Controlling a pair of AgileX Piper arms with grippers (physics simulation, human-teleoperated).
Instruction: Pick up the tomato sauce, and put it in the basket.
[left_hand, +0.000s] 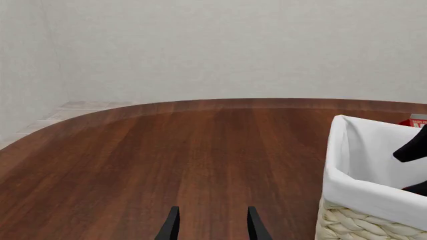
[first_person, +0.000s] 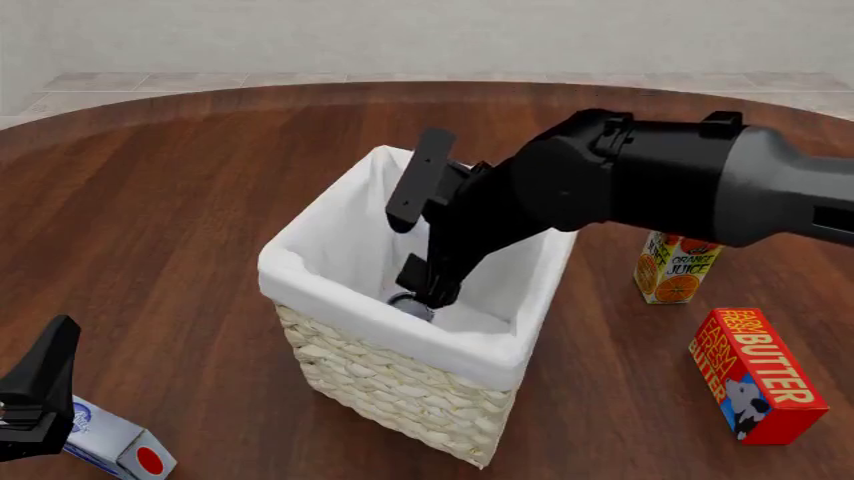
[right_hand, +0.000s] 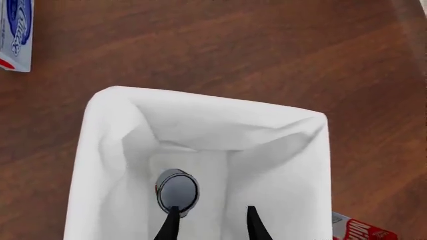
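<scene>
The basket (first_person: 350, 352) is pale wicker with a white liner and stands mid-table. My right gripper (first_person: 430, 286) reaches down inside it from above, fingers apart. The tomato sauce (right_hand: 177, 192) rests on the liner at the bottom, its dark grey round end facing the right wrist camera, just beyond my right gripper (right_hand: 212, 224). One fingertip overlaps the can's edge, but the can is not between the fingers. In the front view only a grey bit of the tomato sauce (first_person: 412, 307) shows. My left gripper (left_hand: 212, 226) hangs open over bare wood, left of the basket (left_hand: 363, 167).
An orange juice carton (first_person: 678, 268) and a red butter box (first_person: 755, 374) stand to the right of the basket. A white and blue carton (first_person: 115, 446) lies near the front left, beside my left gripper (first_person: 51, 350). The round table's far edge curves behind.
</scene>
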